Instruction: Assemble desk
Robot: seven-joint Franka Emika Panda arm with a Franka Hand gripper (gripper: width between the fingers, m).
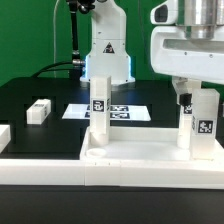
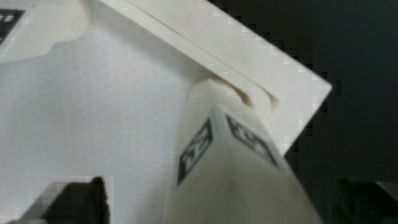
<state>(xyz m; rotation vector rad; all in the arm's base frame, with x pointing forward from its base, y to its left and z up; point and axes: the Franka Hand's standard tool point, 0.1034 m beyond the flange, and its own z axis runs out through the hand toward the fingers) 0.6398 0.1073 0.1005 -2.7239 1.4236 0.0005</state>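
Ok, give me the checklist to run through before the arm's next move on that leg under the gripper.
1. Leg under the gripper upright on the desk panel: ok.
2. Gripper's hold on that leg: none; the gripper is open, and the dark fingertips show wide apart in the wrist view.
3. Leg seated fully in the panel corner: cannot tell.
4. Other mounted leg upright and apart from the gripper: ok.
5. Loose leg lying on the table, off the panel: ok, not yet mounted.
6. Marker board clear of the arm: ok.
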